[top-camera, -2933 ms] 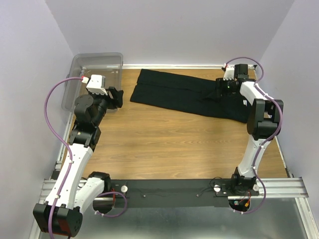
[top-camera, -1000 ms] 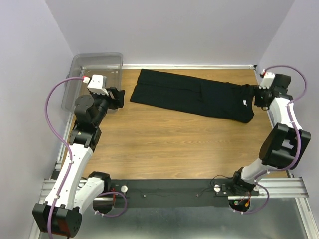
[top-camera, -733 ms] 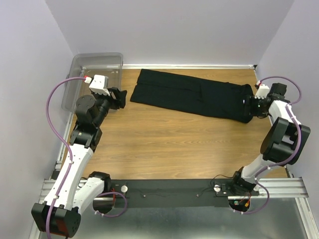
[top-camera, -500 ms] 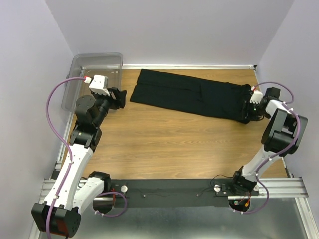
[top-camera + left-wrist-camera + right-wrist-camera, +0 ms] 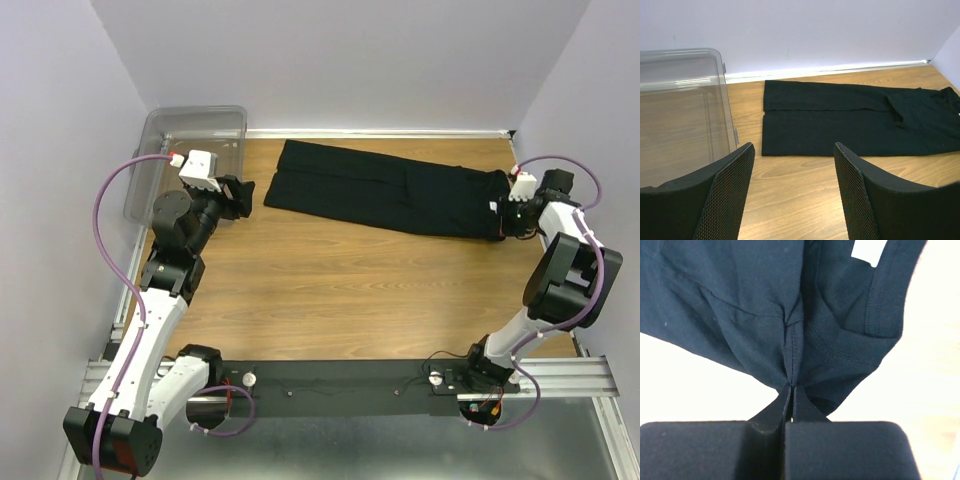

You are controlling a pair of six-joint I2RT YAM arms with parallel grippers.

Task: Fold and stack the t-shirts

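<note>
Near edge: both arm bases sit on the black rail. Beyond it is the bare wood table.

Left gripper: jaws spread wide, nothing between the mesh-faced fingers. It hangs over the table's left side, just beside the clear bin and apart from the shirt's left end.

Right gripper: fingers pressed together on a small pinch of cloth at the right end of the t-shirt. In the wrist view a stitched seam runs straight into the closed tips, and the cloth puckers into short creases around the pinch.

T-shirt:
- Colour and cloth: plain black, soft and matte.
- Shape: one long, narrow band lying flat on the table, slanting from far-left to right.
- Left end: cut square, with a straight edge.
- Layers: a lengthwise line along the band shows one layer overlapping another.
- Right end: more rumpled, with a curved, double-stitched collar edge and a small white neck tag beside it.

Position: the shirt lies on the far half of the table, close to the back wall. Its left end is near the bin and its right end is at the right gripper.
</note>
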